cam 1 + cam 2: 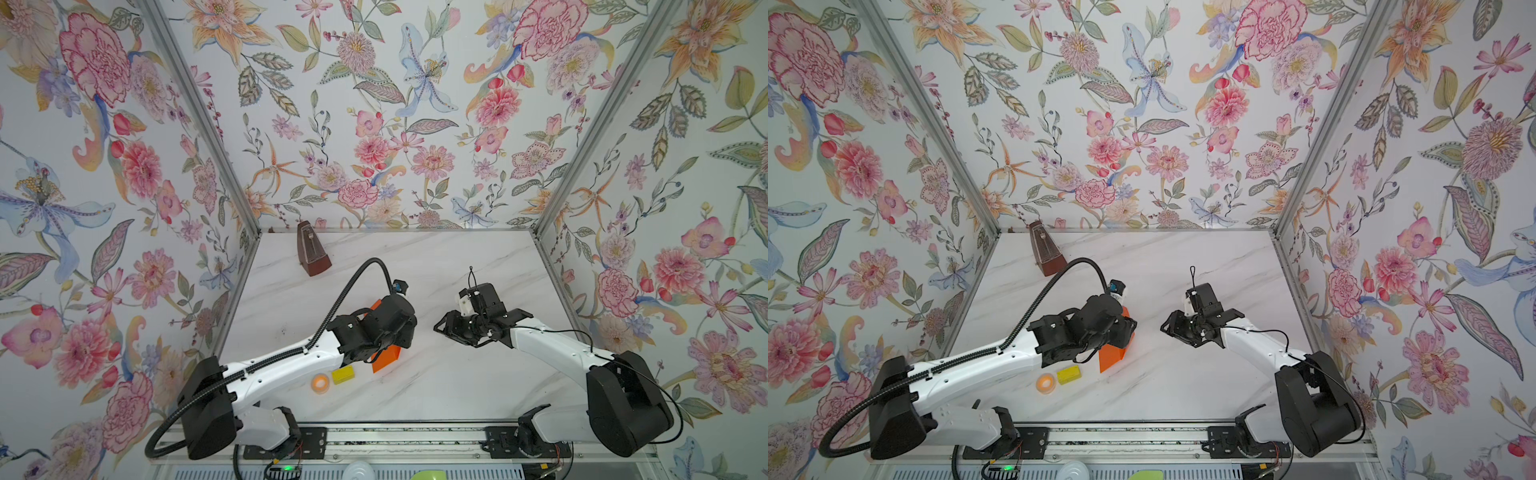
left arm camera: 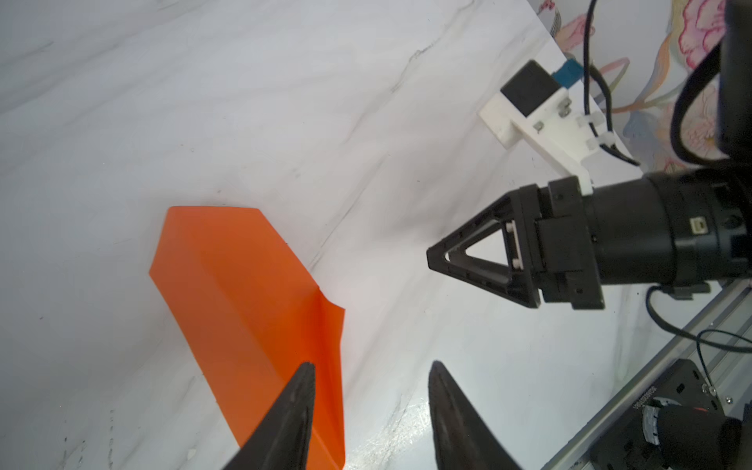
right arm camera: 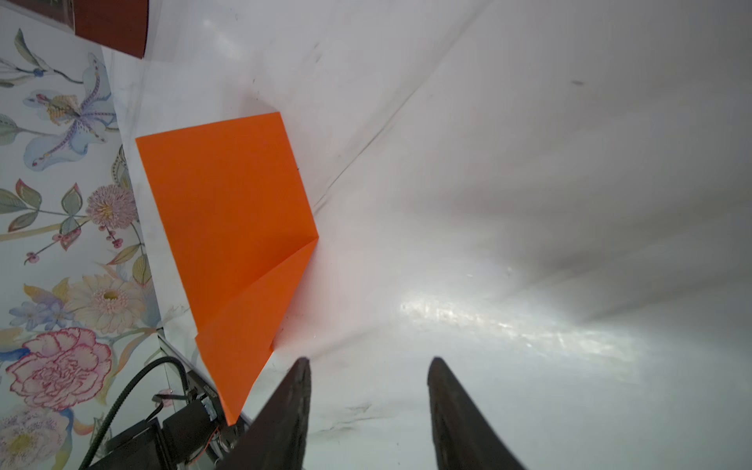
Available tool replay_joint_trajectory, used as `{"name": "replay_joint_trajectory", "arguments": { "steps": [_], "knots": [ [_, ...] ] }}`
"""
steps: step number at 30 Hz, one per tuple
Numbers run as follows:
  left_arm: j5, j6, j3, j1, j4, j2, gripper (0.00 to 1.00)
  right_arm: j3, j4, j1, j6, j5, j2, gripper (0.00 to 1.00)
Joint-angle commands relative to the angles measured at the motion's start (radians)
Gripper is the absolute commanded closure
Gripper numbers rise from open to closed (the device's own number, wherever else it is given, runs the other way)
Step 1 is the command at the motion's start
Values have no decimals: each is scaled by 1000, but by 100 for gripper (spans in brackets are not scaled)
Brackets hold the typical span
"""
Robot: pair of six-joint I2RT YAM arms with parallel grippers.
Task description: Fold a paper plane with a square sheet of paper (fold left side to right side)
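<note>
We are finding the orange paper [image 1: 387,360] lying creased on the table [image 1: 457,386], mostly hiding beneath the left claw [image 2: 370,366] in both top views. Left and right claw [image 3: 368,362] are both standing spread, gripping nothing.

Left arm [image 1: 282,365]: reaches from near-left base toward centre, forearm stretched far-right. Left wrist [image 1: 374,328] bent over, pointing down. Left jaws parted, tips showing in left wrist view.

Right arm [image 1: 548,345]: reaches from near-right base, forearm angled far-left. Right wrist [image 1: 478,320] turned sideways. Right jaws parted, pointing left toward left wrist, well apart from it.
</note>
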Motion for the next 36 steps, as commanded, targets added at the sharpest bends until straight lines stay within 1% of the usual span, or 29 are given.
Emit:
{"name": "replay_joint_trajectory", "arguments": {
  "steps": [1,4,7,10,12,18,22,24,25,27,31,33,35,36],
  "knots": [
    [30,-54,-108,66,41,-89,51,72,-68,97,21,87,21,52],
    [97,-77,-217,151,82,-179,51,122,-82,193,38,117,67,47],
    [133,-85,-303,216,120,-257,50,197,-135,284,46,187,130,41],
    [165,-81,-352,274,124,-311,49,277,-183,361,61,251,206,36],
    [181,-71,-372,302,119,-338,48,332,-219,390,78,285,264,34],
    [251,-44,-425,385,118,-403,46,507,-297,455,96,339,421,36],
    [306,-25,-452,435,121,-430,45,633,-395,494,101,402,508,37],
    [326,-11,-461,455,119,-437,45,681,-446,507,108,441,541,40],
    [334,-3,-463,464,117,-439,45,701,-465,511,113,455,554,43],
    [352,12,-466,480,110,-441,45,725,-480,517,119,466,567,52],
    [365,43,-457,504,90,-447,44,747,-481,517,122,448,561,75],
    [369,48,-454,511,90,-451,44,753,-481,513,119,441,553,83],
    [376,51,-449,518,92,-451,44,760,-478,509,114,430,542,87],
    [380,51,-446,518,92,-452,44,762,-479,507,111,426,536,88]
  ]
}}
